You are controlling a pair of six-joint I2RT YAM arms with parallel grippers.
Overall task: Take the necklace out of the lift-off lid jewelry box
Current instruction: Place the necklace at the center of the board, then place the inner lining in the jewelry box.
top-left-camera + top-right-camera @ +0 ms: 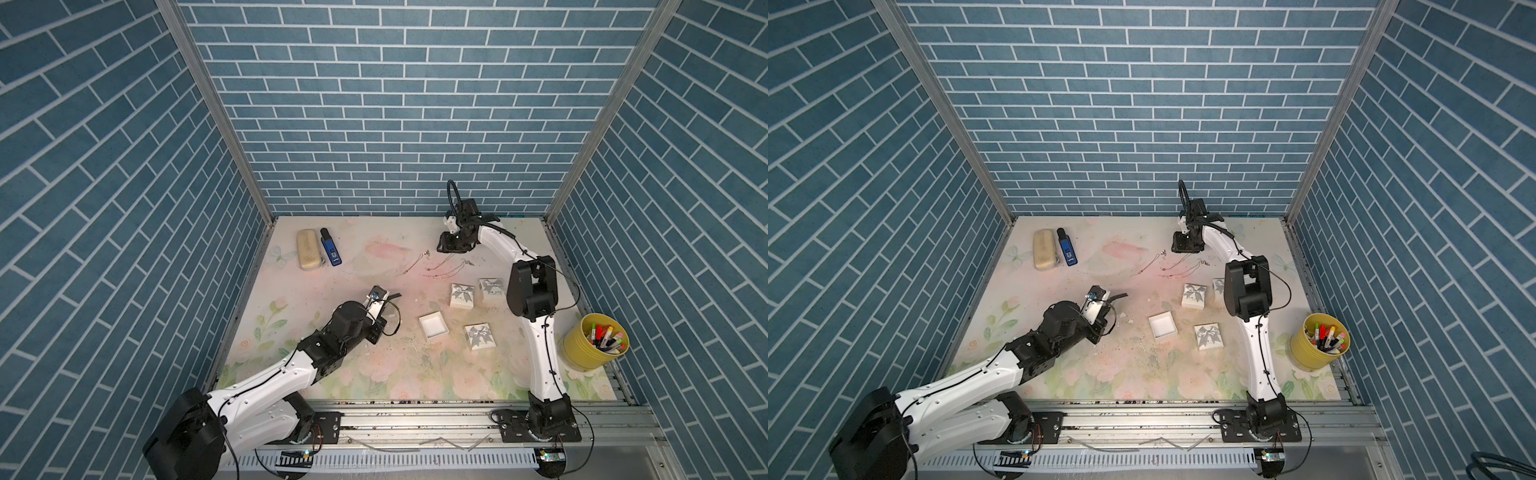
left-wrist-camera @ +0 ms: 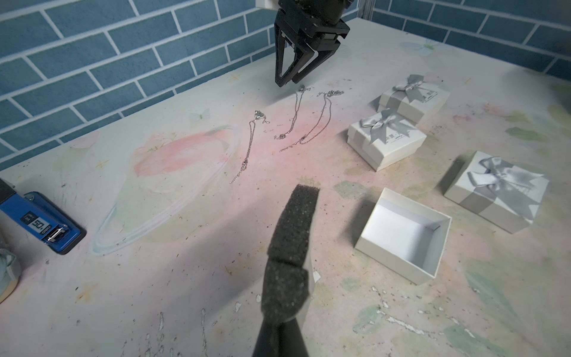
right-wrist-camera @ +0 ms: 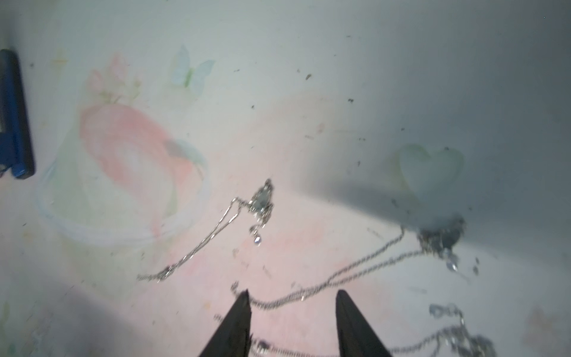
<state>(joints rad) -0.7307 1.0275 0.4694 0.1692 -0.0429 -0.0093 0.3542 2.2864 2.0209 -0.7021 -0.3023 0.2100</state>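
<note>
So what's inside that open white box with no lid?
Nothing shows in the open box: just its bare white floor and walls. Its nearest wall hides a thin strip of floor in the left wrist view.

Left arm point(image 1: 266, 382) stretches low and forward; left gripper point(image 1: 390, 296) clamps a foam pad point(image 2: 296, 222). Right arm point(image 1: 544, 365) reaches far; right gripper point(image 3: 292, 296) points down, jaws apart, empty.

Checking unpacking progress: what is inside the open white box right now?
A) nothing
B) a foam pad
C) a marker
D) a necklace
A: the open box shows only its bare white floor; the foam pad is outside it, and three necklaces lie on the table.
</note>
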